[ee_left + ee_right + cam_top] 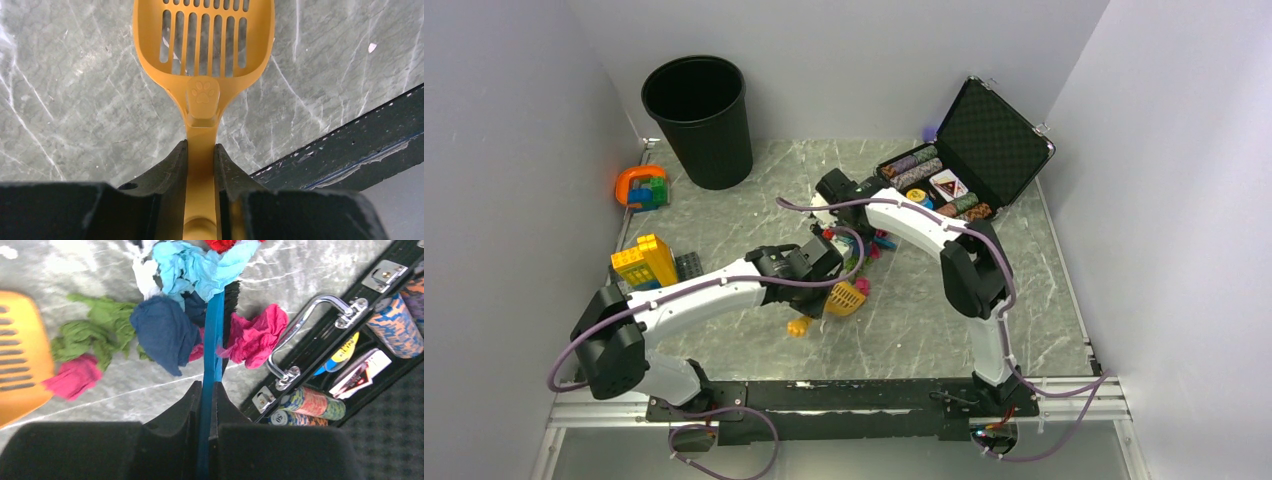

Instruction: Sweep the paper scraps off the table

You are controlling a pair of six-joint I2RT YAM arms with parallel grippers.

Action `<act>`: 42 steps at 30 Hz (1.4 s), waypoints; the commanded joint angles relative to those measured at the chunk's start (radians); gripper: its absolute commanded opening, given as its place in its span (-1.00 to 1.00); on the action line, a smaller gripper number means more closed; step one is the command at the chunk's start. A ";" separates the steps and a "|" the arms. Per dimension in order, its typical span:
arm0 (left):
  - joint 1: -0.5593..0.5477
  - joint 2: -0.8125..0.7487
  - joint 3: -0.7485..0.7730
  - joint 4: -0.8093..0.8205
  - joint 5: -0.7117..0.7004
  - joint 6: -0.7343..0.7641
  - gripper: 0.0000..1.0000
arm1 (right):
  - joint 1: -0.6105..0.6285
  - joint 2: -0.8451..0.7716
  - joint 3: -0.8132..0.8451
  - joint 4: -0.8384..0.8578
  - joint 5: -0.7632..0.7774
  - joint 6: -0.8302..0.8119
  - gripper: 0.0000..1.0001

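My left gripper (201, 145) is shut on the handle of an orange slotted scoop (202, 45), which lies low over the table (75, 100). In the top view the scoop (846, 298) sits just in front of the scrap pile (879, 245). My right gripper (206, 385) is shut on the blue handle of a brush (213, 335), whose black bristles (231, 297) stand among the paper scraps. Teal (190, 265), dark blue (162, 330), pink (257, 335) and green (95, 330) wads lie around the brush. Another pink wad (72, 377) touches the scoop's edge (20, 355).
An open black case (969, 150) with poker chips stands at the back right, close beside the brush (320, 405). A black bin (696, 120) stands at the back left. Toy bricks (644, 262) and an orange toy (642, 187) lie at the left. A dark rail (350, 145) edges the front.
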 commanded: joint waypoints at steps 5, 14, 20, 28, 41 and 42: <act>0.027 0.026 -0.029 0.126 0.034 0.048 -1.00 | 0.014 -0.057 0.001 -0.171 -0.405 0.050 -1.00; 0.032 0.031 -0.072 0.186 -0.029 0.051 -1.00 | 0.022 -0.137 -0.080 -0.173 -0.557 0.063 -1.00; 0.028 0.001 -0.153 0.296 -0.035 0.086 -1.00 | 0.021 -0.220 -0.118 -0.155 -0.588 0.088 -1.00; -0.011 -0.023 -0.237 0.405 -0.115 0.107 -1.00 | 0.022 -0.272 -0.135 -0.157 -0.515 0.130 -1.00; -0.081 0.001 -0.331 0.559 -0.215 0.108 -1.00 | -0.001 -0.397 -0.173 -0.093 -0.365 0.217 -1.00; -0.083 -0.003 -0.340 0.575 -0.213 0.108 -1.00 | -0.006 -0.405 -0.175 -0.089 -0.354 0.223 -1.00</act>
